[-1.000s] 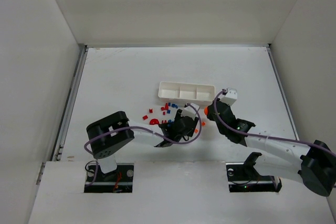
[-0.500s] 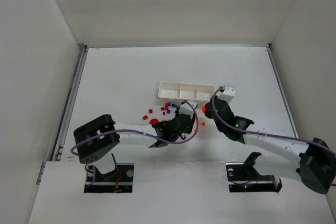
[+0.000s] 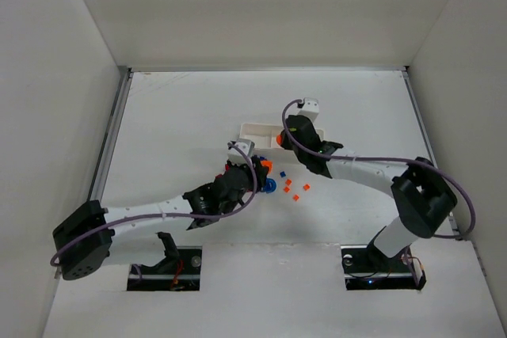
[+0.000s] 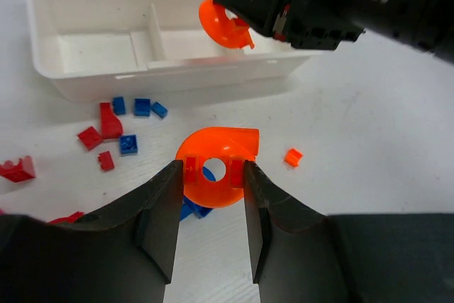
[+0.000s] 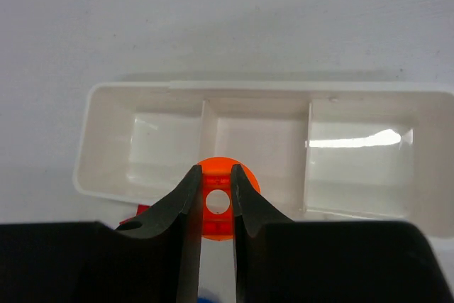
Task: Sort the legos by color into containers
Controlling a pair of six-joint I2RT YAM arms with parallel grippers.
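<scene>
Orange rings, one per gripper.
The right gripper point(image 5: 216, 175) pinches an orange ring point(image 5: 217, 224) over the tray point(image 5: 248, 87), likely to drop it; the left gripper point(image 4: 211, 175) clamps a second orange ring point(image 4: 221, 144) above loose legos point(image 4: 128, 144).

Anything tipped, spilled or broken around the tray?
Nothing stands out. The tray sits flat with all three compartments empty, loose legos lie beside it, and the left gripper and right gripper each hold an orange round piece.

Tray point(image 4: 163, 79) is plain white, same as the table point(image 4: 369, 133). The two round legos point(image 4: 213, 191) are bright orange. The loose little bricks point(image 4: 128, 144) are red and blue, plus a few tiny orange bricks point(image 4: 292, 156).
</scene>
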